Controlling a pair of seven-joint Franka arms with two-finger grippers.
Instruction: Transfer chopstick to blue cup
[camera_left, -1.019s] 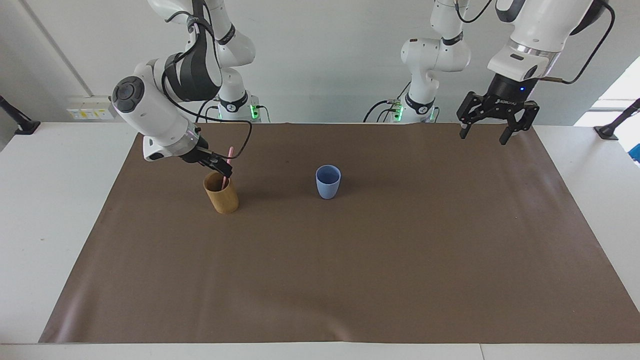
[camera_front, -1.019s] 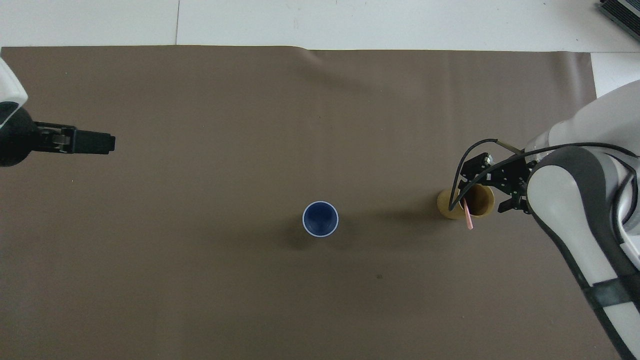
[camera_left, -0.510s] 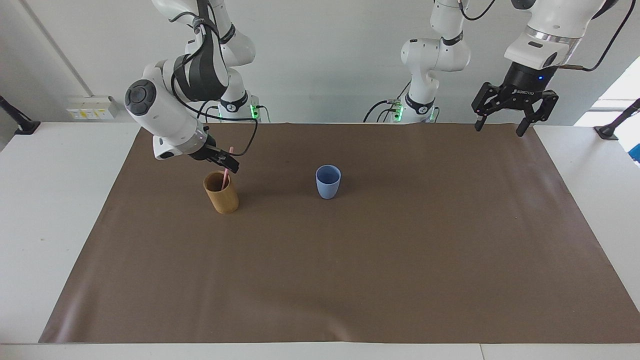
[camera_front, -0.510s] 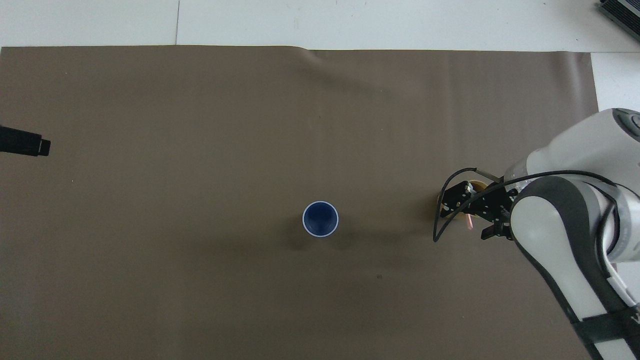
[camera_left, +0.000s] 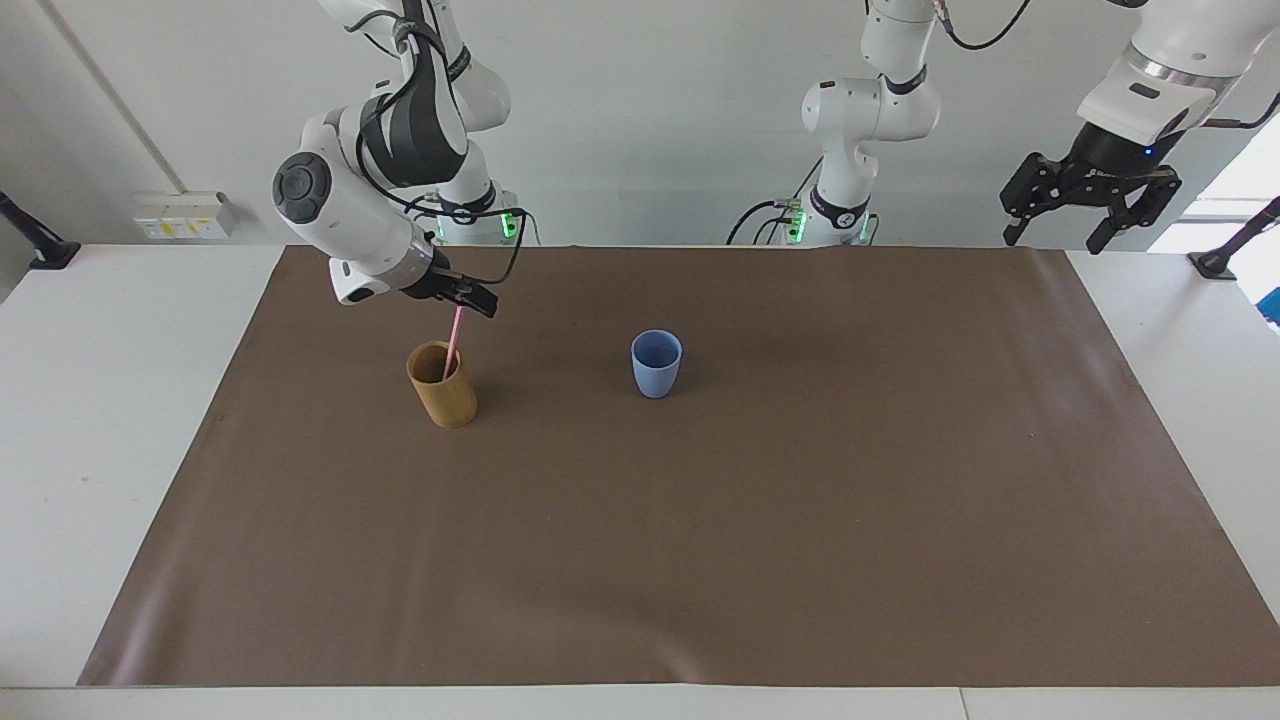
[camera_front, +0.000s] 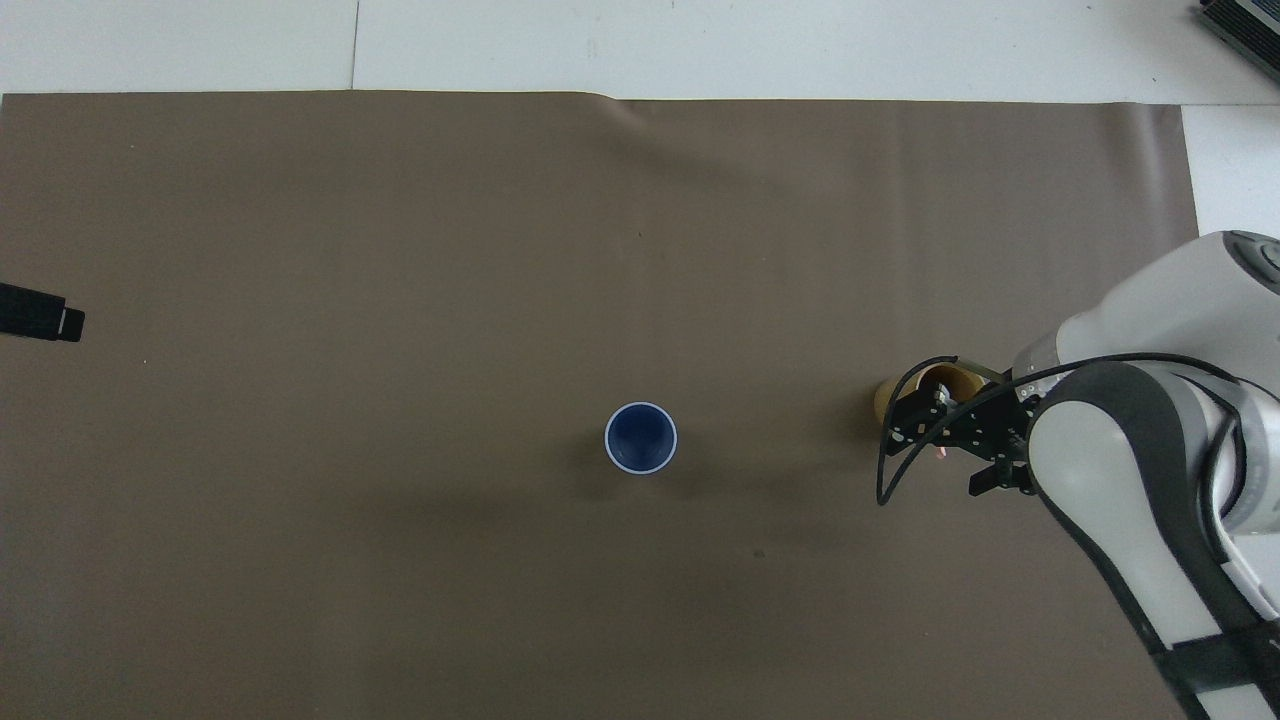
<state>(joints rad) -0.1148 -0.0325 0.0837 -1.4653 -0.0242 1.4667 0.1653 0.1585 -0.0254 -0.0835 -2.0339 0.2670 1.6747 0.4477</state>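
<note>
The right gripper (camera_left: 470, 298) is open near the thin pale pink chopstick (camera_left: 453, 343) standing in the tan wooden cylindrical cup (camera_left: 442, 385), left of frame centre. It does not hold the stick. The left gripper (camera_left: 1062, 238) has lifted toward the upper right corner, fingers spread and empty; the small light blue cup (camera_left: 656, 364) stands at centre.

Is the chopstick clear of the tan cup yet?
No: in the facing view the chopstick stands near the right claw with its lower end inside the tan cup.
</note>
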